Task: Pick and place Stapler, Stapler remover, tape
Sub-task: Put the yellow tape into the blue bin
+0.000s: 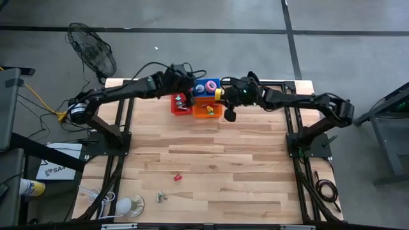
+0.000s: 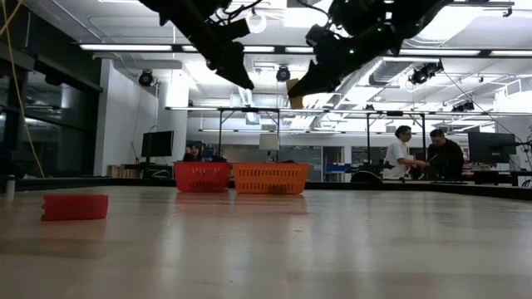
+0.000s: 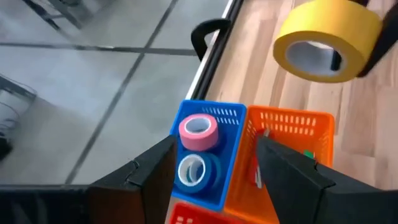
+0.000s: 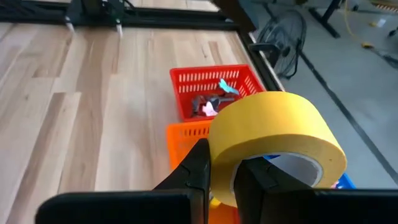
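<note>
My right gripper (image 4: 222, 163) is shut on a yellow tape roll (image 4: 277, 140), high above the orange basket (image 1: 208, 108) and close to the blue basket (image 1: 209, 84). The roll also shows in the high view as yellow tape (image 1: 218, 94). My left gripper (image 3: 214, 149) is open and empty. It hovers over the blue basket (image 3: 233, 115), which holds a pink tape roll (image 3: 199, 129) and a blue tape roll (image 3: 191, 169). The red basket (image 4: 211, 84) holds dark and pale blue items. A small red item (image 1: 177, 177) lies on the table's near half. My right gripper pinches the yellow roll's wall (image 4: 224, 140), one finger (image 4: 256, 177) inside the hole and the other finger (image 4: 198, 168) against the outer face. The roll is lifted clear, its hole lying roughly level, above the baskets.
The red and orange baskets stand side by side at the table's far edge, with the blue one behind the orange. A small metal item (image 1: 162, 197) and a white object (image 1: 128, 206) lie near the near-left corner. The wooden table (image 1: 255, 160) between them and the baskets is bare but for the small red item. People stand in the room behind (image 2: 420, 158).
</note>
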You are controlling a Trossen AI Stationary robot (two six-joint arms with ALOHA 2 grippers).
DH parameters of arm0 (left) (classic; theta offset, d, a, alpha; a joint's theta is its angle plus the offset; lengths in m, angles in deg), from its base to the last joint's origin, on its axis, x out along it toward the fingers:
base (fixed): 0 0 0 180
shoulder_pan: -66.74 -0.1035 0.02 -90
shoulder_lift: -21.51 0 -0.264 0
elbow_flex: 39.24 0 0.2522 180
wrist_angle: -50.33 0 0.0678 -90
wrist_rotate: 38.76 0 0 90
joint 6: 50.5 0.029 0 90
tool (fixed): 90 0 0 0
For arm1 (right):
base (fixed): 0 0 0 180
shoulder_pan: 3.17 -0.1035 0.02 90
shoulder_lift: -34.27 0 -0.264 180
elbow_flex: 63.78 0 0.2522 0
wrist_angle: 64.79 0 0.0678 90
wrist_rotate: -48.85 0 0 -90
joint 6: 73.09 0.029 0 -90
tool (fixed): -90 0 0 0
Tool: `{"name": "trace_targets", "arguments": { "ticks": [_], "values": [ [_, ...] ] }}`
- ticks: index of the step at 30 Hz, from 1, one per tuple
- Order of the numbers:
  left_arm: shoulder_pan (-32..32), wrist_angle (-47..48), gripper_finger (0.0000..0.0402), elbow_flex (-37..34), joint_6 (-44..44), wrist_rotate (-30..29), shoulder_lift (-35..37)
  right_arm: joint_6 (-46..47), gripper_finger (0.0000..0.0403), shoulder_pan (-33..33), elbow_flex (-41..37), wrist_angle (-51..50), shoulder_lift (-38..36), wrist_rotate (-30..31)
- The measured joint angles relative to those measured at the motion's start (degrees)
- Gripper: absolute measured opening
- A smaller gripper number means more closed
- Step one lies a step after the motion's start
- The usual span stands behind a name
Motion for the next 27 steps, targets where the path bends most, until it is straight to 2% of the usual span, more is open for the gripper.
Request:
{"name": "trace_targets", "arguments": {
  "ticks": [7,12,27],
  "values": [
    [-3.7,4.9,0.0216,-0.3,-1.5,1.0,2.2,-1.2,0.0033,3.9,9.6,-5.7,7.4,-4.7],
    [-5.9,3.9,0.0216,-4.8,-2.6,3.3,5.5,-3.6,0.0033,5.7,18.6,-14.3,14.7,-7.0],
    [-7.2,-15.3,0.0216,-25.1,-8.0,7.5,17.8,-12.2,0.0033,8.1,50.7,-36.5,35.9,-7.0]
  ]
}}
